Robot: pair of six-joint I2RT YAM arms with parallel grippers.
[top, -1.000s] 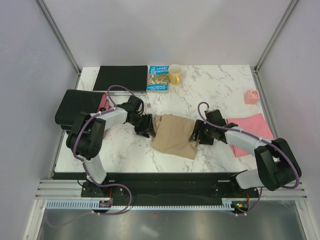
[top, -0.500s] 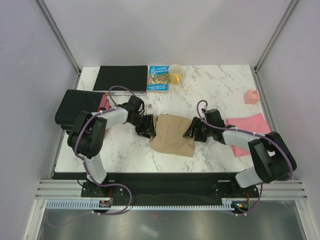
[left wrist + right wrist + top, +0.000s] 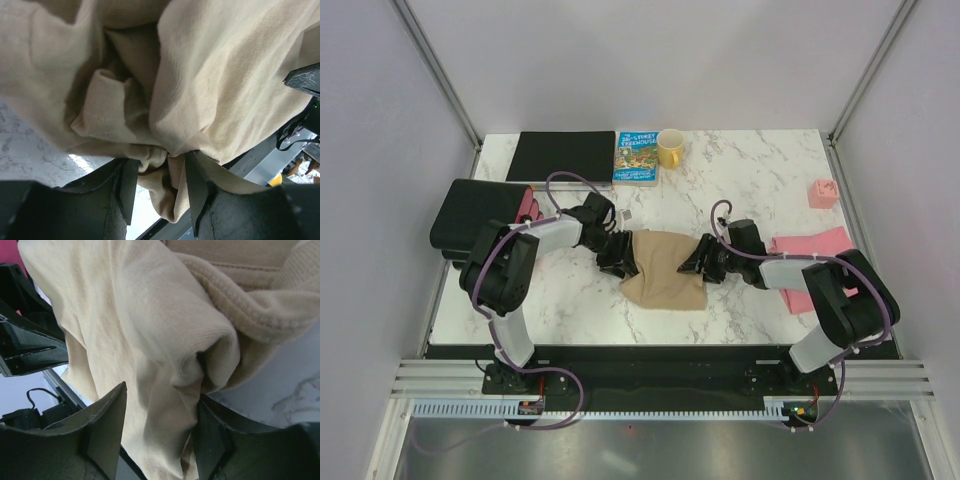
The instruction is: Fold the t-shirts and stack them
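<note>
Tan shirt (image 3: 663, 270) lies bunched in the middle of the worktop (image 3: 750, 170), and over the last second it has drawn in: its near edge sits further from the arms' bases and the whole heap looks narrower and more compact. Both arms have crept inward with it, the right tool (image 3: 700, 263) most of all, sliding left along the cloth, while the left tool (image 3: 623, 258) has barely shifted at the shirt's other side. I judge this as a fold being gathered, not yet laid flat, so stacking is some way off; the pink shirt (image 3: 815, 255) lies spread out at the right, partly under the right arm. From overhead neither grip can be read. The left wrist view shows a wad of tan fabric pinched between that tool's fingers (image 3: 126, 187), so it holds the shirt. The right wrist view shows a thick roll of hem sitting between fingers (image 3: 107, 425) that stand wide apart; whether they clamp it I cannot tell.
</note>
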